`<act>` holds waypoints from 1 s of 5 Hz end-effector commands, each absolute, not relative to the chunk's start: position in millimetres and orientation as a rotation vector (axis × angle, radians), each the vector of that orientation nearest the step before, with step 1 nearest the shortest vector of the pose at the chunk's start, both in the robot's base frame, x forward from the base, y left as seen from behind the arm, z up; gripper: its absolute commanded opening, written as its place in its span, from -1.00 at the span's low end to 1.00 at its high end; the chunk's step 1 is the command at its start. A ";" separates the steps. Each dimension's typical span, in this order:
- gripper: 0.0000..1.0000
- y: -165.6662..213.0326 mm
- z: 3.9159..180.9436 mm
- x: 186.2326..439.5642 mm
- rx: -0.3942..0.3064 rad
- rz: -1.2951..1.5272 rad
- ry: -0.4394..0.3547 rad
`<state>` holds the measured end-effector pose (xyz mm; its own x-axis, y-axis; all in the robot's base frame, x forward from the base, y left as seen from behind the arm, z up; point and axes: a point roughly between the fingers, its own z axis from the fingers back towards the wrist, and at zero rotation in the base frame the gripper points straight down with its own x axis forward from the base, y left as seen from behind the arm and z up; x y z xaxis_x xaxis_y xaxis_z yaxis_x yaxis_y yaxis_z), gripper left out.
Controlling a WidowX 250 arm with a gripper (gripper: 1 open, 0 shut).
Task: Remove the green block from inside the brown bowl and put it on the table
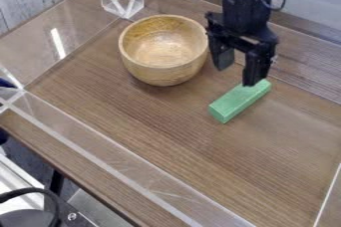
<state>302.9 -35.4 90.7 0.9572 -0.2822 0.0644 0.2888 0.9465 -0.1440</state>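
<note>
The tool (241, 60) hangs with its jaws spread wide and empty. Just below it the green block (240, 100) lies flat on the surface (134, 131), outside the brown bowl (164, 50) beside the tool. Block and fingertips look apart, though that's hard to confirm. A careless sideways retreat could nudge the block or clip the bowl's rim.

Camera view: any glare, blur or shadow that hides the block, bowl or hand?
Camera view: white glare streaks on the acrylic walls only; green block, brown bowl and hand read clearly, slightly soft at low resolution; soft shadow inside the bowl, hiding nothing.
</note>
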 end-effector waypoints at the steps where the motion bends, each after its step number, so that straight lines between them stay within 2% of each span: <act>1: 1.00 -20.1 134.4 302.3 -0.136 -0.272 -0.150; 2: 1.00 -4.2 160.9 295.7 -0.129 -0.250 -0.186; 3: -1.00 28.1 172.0 297.3 -0.114 -0.180 -0.201; 4: -1.00 10.5 151.4 293.0 -0.113 -0.219 -0.164; 5: -1.00 4.5 131.2 301.7 -0.112 -0.232 -0.128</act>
